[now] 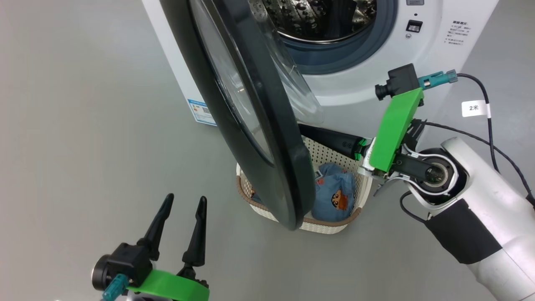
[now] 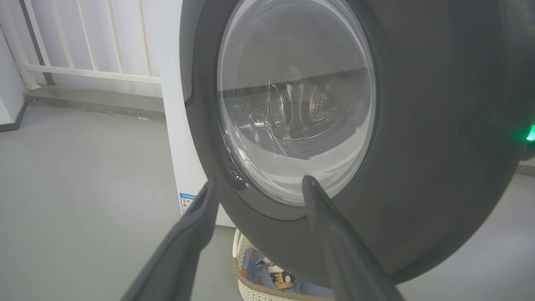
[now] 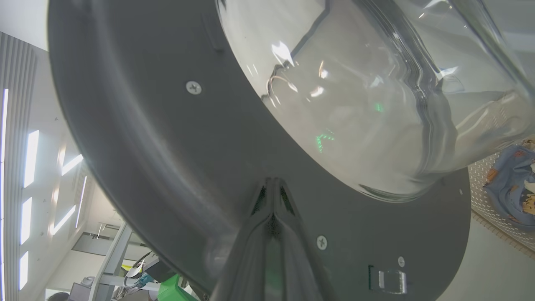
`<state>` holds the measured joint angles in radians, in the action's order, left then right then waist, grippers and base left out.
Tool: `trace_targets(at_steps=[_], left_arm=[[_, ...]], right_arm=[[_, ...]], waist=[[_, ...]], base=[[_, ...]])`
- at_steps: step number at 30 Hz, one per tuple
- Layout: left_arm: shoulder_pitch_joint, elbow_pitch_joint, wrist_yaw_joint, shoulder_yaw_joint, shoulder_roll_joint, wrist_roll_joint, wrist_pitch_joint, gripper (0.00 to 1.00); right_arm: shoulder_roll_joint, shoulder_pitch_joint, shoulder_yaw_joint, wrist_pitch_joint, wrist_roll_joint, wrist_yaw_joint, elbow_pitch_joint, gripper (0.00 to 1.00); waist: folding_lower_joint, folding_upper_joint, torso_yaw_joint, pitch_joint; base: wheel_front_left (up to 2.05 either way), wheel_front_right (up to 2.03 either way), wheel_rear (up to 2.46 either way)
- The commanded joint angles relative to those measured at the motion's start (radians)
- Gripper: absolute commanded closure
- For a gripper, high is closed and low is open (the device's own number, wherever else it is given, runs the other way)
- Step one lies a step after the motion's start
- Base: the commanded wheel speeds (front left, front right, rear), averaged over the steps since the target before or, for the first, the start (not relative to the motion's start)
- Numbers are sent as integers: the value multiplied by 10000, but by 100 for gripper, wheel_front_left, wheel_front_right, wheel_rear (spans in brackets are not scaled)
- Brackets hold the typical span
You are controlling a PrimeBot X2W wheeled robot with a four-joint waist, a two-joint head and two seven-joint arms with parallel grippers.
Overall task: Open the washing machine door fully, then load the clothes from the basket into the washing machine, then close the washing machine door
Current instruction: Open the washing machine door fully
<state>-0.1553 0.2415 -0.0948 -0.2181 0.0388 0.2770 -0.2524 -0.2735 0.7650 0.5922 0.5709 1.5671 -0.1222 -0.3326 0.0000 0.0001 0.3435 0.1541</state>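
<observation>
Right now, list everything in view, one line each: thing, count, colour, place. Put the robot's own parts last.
washing machine: one, white with steel drum, top of head view.
door: one, black rim, clear glass, part open, hanging over the basket.
basket: one, cream with brown rim, on the floor before the machine.
clothes: count unclear, light blue with cartoon print, in the basket.
label sticker: one, blue, machine's lower corner.
railing: one, white, beyond the machine.
floor: grey.
left pincer: one, dark fingers, open, empty, lower left of head view.
right pincer: one, dark fingers, shut, tips at the door's inner rim.
</observation>
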Motion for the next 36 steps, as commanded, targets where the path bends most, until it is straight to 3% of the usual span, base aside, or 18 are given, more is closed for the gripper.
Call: trace_targets(at_steps=[1, 20, 30, 33, 34, 36], left_arm=[[48, -183, -13, 334, 114, -77, -94, 0], [166, -180, -4, 279, 114, -69, -94, 0], [259, -168, -43, 438, 114, -109, -94, 0], [318, -147, -66, 512, 114, -145, -94, 0], [332, -137, -76, 536, 114, -159, -94, 0], [357, -111, -95, 578, 114, -181, -94, 0]], right_arm=[[301, -163, 115, 46, 63, -85, 380, 100], [855, -473, 351, 41, 60, -85, 449, 100], [606, -658, 307, -825, -311, -85, 374, 100], [499, -775, 300, -1083, -301, -85, 359, 88], [448, -825, 291, -1176, -301, -85, 367, 73], [325, -970, 264, -1344, -267, -85, 428, 60]], waist=[[0, -1, 83, -67], [0, -1, 272, -320], [0, -1, -48, -437], [0, -1, -198, -527], [0, -1, -236, -555], [0, -1, -305, -622]], base=[[0, 0, 0], [0, 0, 0], [0, 0, 0], [0, 0, 0], [0, 0, 0], [0, 0, 0]])
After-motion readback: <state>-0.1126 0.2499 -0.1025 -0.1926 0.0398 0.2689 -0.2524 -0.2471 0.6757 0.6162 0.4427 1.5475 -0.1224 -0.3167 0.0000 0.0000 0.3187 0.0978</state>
